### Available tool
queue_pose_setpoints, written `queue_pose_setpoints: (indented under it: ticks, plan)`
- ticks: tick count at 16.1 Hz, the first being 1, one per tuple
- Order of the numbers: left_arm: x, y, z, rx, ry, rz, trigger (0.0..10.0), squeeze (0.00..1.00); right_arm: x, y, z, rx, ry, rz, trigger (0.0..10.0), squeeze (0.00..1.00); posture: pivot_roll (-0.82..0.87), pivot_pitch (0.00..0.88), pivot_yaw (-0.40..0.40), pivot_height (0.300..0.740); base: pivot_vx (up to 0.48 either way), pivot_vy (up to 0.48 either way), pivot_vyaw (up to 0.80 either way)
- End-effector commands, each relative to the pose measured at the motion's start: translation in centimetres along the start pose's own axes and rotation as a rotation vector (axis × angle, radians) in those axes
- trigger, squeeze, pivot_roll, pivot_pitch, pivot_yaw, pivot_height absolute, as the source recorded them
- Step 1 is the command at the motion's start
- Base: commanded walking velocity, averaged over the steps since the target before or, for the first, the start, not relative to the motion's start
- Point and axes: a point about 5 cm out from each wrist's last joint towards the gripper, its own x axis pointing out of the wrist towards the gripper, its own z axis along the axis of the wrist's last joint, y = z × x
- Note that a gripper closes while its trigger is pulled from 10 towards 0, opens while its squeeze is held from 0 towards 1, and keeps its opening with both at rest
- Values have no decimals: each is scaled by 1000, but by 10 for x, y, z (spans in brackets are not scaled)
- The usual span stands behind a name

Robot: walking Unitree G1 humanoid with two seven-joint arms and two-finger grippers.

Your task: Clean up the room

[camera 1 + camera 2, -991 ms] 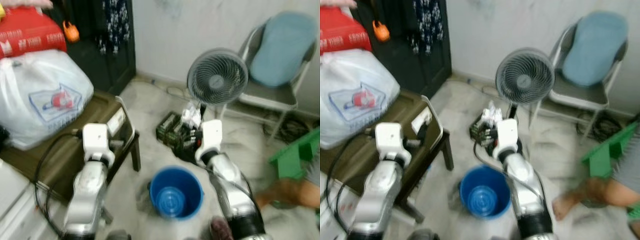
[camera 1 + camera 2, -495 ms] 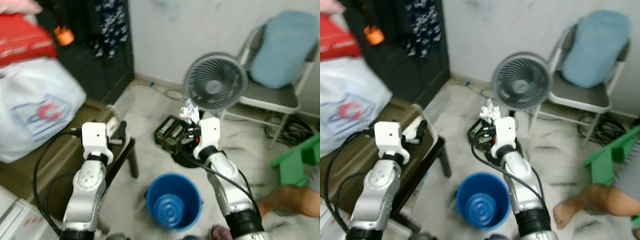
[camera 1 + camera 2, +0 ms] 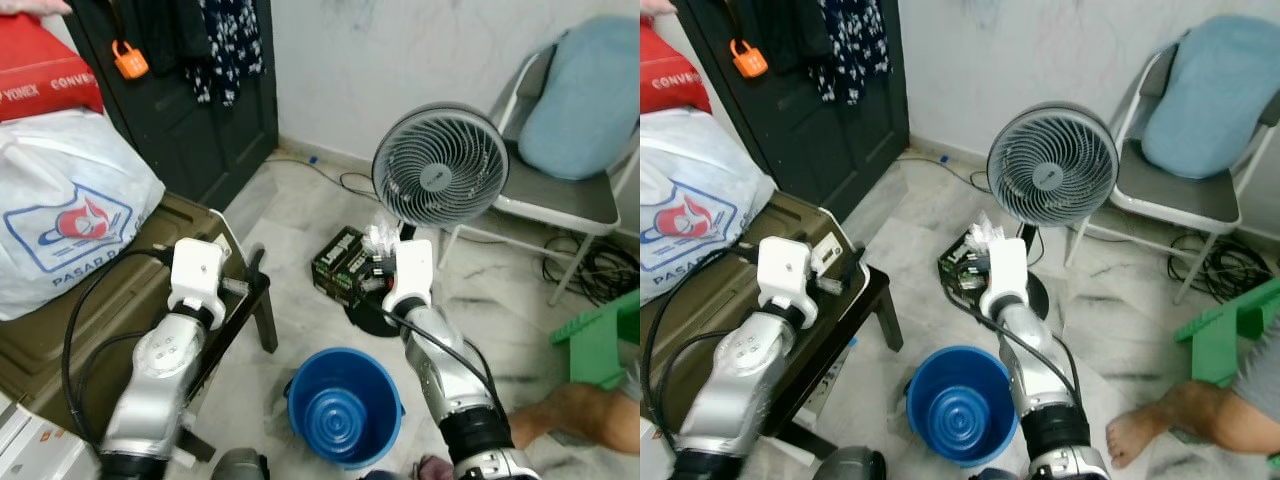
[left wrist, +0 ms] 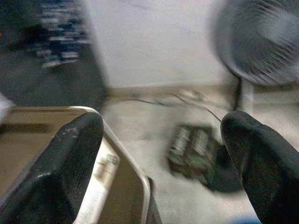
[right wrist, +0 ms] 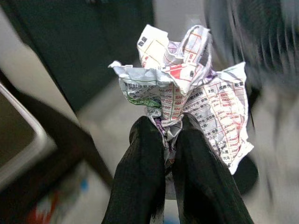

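Very light and soft, by the look of it: crumpled paper (image 5: 182,88), easily crushed, no risk of breakage, but apt to slip or tear if pinched only at a loose edge. Best held where the folds bunch thickest, low in the wad, as now. Likely to drift rather than drop straight, so probably best let go low over the blue bucket (image 3: 344,405).

White printed paper with red, green and purple grid lines and small black text, scrunched into a ragged ball with corners sticking out. Clamped between the two black fingers of the right gripper (image 5: 169,140), closed tight on the lower part of the wad. Held up in the air in front of the standing fan (image 3: 440,165), above a green box (image 3: 339,265) on the floor, beyond the bucket rather than over it.

Left gripper (image 4: 161,140) spread wide and carrying nothing, poised over the corner of the dark counter (image 3: 247,300), just beside the olive case (image 3: 90,320) under the white plastic bag (image 3: 70,215).
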Motion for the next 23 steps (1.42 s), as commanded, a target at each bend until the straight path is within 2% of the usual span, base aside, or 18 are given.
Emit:
queue_pose_setpoints:
  ticks: [1, 2, 4, 6, 7, 8, 9, 10, 11, 13, 15, 16, 18, 22, 23]
  plan:
    - [-6, -8, 2, 42, -5, -110, 10000, 0, 4, -2, -5, 69, 50, -42, 10000, 0, 77, 96, 3, 740, 0, 0, 0]
    - [-10, -9, 2, 56, 0, -155, 10000, 0, 6, -2, -10, 64, 94, -59, 10000, 0, 82, 99, 5, 740, 0, 0, 0]
    - [-26, -18, 3, 162, 27, -324, 10000, 0, 11, 3, -30, 165, 221, -118, 10000, 0, 129, 131, 31, 740, 0, 0, 0]
    - [-40, -15, 1, 252, 35, -352, 10000, 0, 11, 14, -47, 232, 310, -150, 10000, 0, 161, 158, 53, 740, 0, 0, 0]
    - [-51, -15, 1, 265, 51, -369, 10000, 0, 9, 15, -57, 244, 360, -179, 10000, 0, 203, 204, 81, 740, 0, 0, 0]
    - [-56, -15, 1, 270, 62, -380, 10000, 0, 7, 15, -63, 257, 389, -200, 10000, 0, 211, 211, 85, 740, 0, 0, 0]
    - [-70, -16, 4, 277, 81, -416, 10000, 0, 4, 18, -72, 316, 429, -224, 10000, 0, 235, 234, 103, 740, 0, 0, 0]
    - [-78, -18, 9, 275, 87, -452, 10000, 0, 2, 20, -78, 307, 454, -237, 10000, 0, 258, 254, 129, 740, 0, 0, 0]
    - [-80, -18, 11, 274, 90, -467, 10000, 0, 1, 21, -81, 308, 465, -241, 10000, 0, 258, 254, 129, 740, 0, 0, 0]
    - [-85, -22, 8, 281, 107, -520, 10000, 0, -4, 20, -90, 239, 500, -278, 10000, 0, 275, 264, 155, 740, 0, 0, 0]
    - [-84, -22, 9, 282, 111, -514, 10000, 0, -8, 11, -94, 213, 522, -353, 10000, 0, 270, 272, 158, 740, 0, 0, 0]
    - [-84, -25, 14, 281, 105, -515, 10000, 0, -9, -1, -93, 173, 516, -410, 10000, 0, 278, 275, 157, 740, 0, 0, 0]
    - [-86, -25, 16, 278, 103, -512, 10000, 0, -11, -12, -92, 152, 499, -444, 10000, 0, 281, 278, 156, 740, 0, 0, 0]
    - [-89, -24, 14, 275, 118, -487, 10000, 0, -6, -16, -83, 125, 426, -437, 10000, 0, 286, 281, 152, 740, 0, 0, 0]
    - [-90, -26, 14, 274, 119, -486, 10000, 0, -4, -15, -80, 142, 409, -420, 10000, 0, 288, 280, 150, 740, 0, 0, 0]
